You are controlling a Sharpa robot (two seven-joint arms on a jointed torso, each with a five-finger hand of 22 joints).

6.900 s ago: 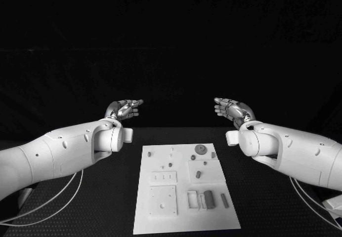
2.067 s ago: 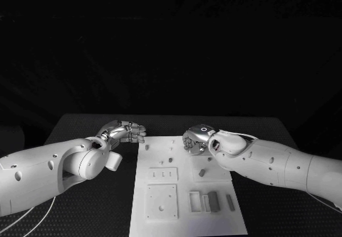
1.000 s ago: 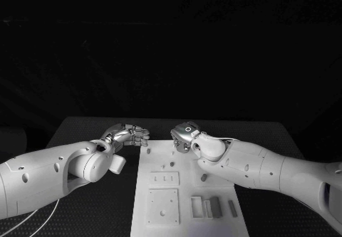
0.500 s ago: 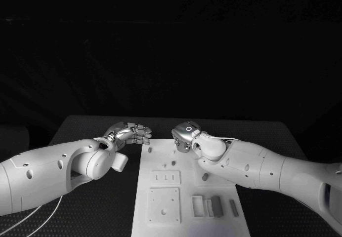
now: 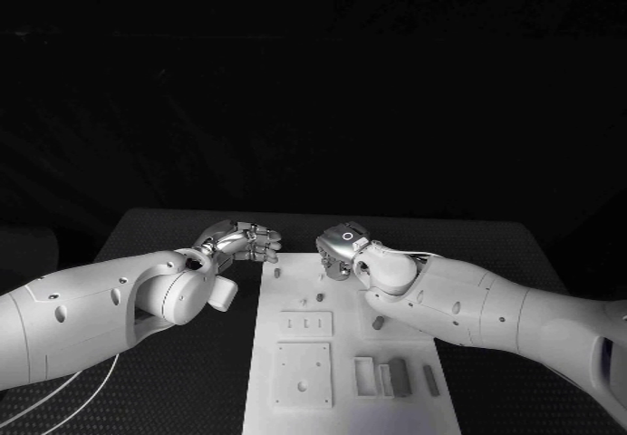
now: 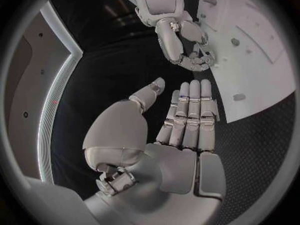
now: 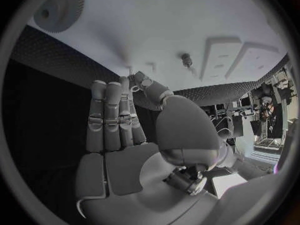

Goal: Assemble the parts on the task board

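Right hand (image 7: 119,135): fingers (image 7: 115,110) straight and side by side, thumb tip touching a small peg (image 7: 132,76) at the board (image 5: 342,362) surface. Can't tell whether the peg is pinched or only touched; the contact is hidden behind the fingertips. In the head view that hand (image 5: 342,251) sits over the board's far edge, knuckles up, fingertips hidden under the wrist.

Left hand (image 6: 181,130): fingers (image 6: 190,110) flat and together, thumb apart, holding nothing. In the head view it (image 5: 242,243) hovers over the black table (image 5: 157,231) just off the board's far-left corner.

The board is a flat white plate, matte, with a slotted block at mid-board and a square plate, open frames and flat-lying grey bars (image 5: 399,376) towards its near edge. Small pegs stand on the far half. A toothed gear (image 7: 59,7) lies flat on the board in the right wrist view; the right arm hides it in the head view. The table has a fine woven texture.

Against half a second ago, the left hand has stayed in place by the board's corner. The right hand has barely shifted.
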